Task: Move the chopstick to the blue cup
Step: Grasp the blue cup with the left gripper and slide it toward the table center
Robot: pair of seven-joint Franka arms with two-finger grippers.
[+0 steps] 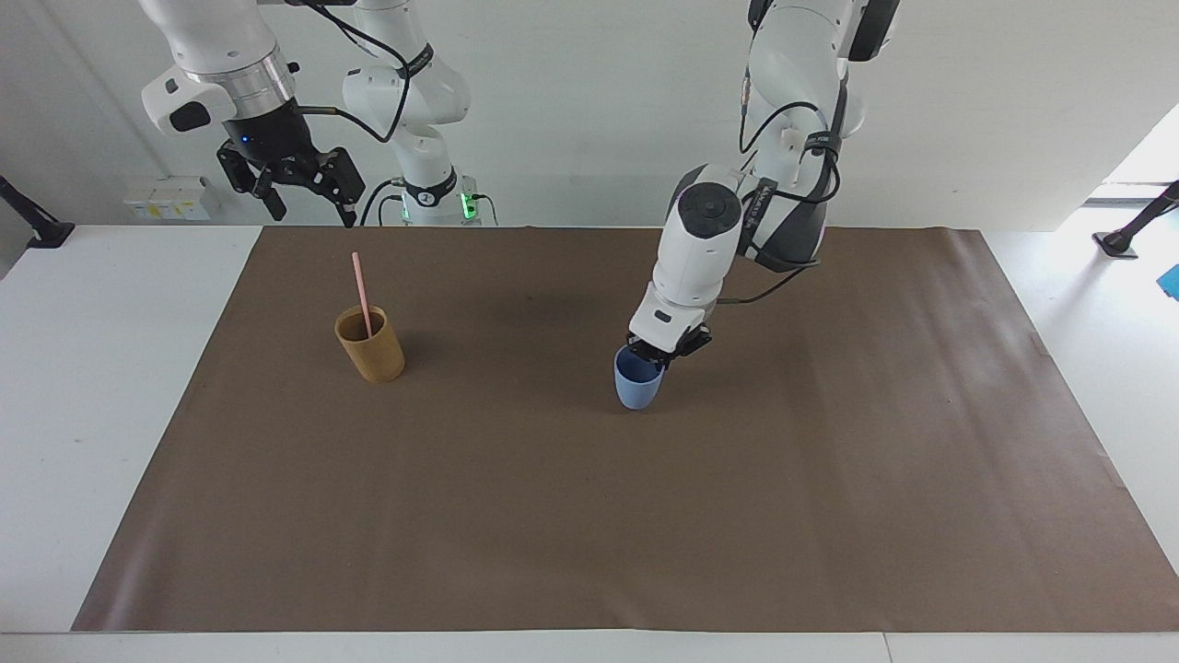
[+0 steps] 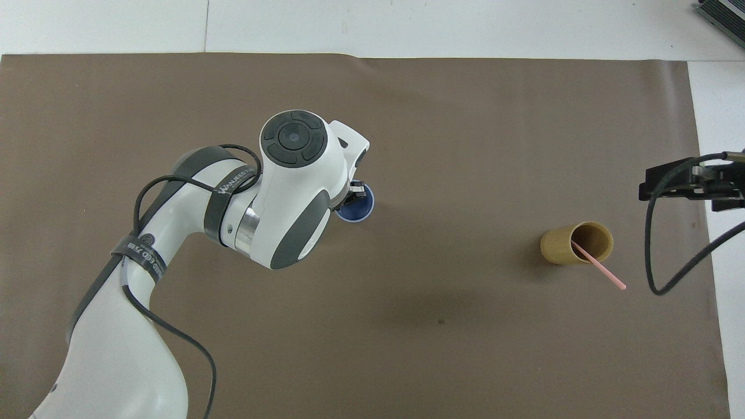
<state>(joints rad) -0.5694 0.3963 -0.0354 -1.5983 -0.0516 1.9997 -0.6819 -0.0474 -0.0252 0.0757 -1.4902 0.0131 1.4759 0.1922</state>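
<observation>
While the left end effector (image 1: 659,354) grips the blue cup (image 1: 636,382) by its rim mid-bench, the light, stiff chopstick (image 1: 361,295) leans in the brown cup (image 1: 370,344); the wide-open right end effector (image 1: 309,210) should pinch its upper end.
</observation>
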